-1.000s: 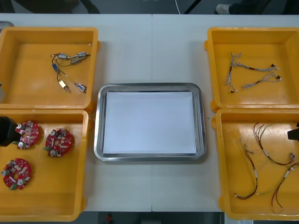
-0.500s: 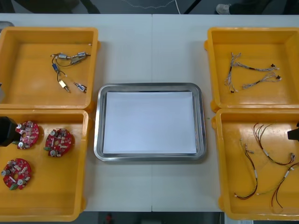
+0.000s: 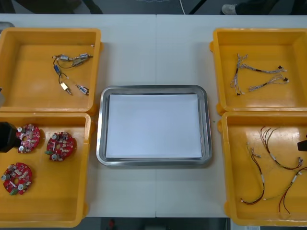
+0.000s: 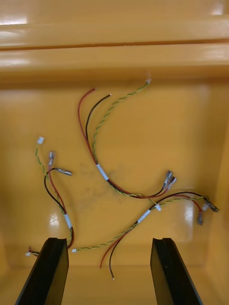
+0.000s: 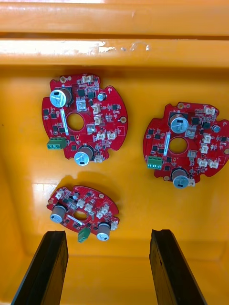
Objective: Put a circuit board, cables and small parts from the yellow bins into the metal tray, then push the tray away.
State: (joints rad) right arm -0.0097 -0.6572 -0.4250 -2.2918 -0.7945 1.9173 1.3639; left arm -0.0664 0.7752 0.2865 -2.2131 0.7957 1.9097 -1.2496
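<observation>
Front view: a light surface (image 3: pixel 153 48) is seen to carry four yellow bins, two at each side, with a metal tray (image 3: pixel 153 89) set between them. The tray is lined white inside and nothing has been placed in it.

The left end effector (image 5: pixel 107 271) is held over the near left bin (image 3: pixel 53 201). Its fingers are spread wide and nothing is gripped between them. The right end effector (image 4: pixel 107 271) is held over the near right bin (image 3: pixel 235 158), likewise spread wide and with nothing gripped.

Three round red circuit boards (image 3: pixel 60 145) are laid on the floor of the near left bin, each apart from the others; one of them (image 5: pixel 82 214) is found just beyond the left fingertips.

Red, black and twisted green-yellow cables (image 3: pixel 273 163) are strewn loosely in the near right bin, some crossing one another. Paler twisted cables (image 3: pixel 259 76) are seen in the far right bin (image 3: pixel 259 103).

Small metal parts (image 3: pixel 72 72) are scattered in the far left bin (image 3: pixel 19 96).
</observation>
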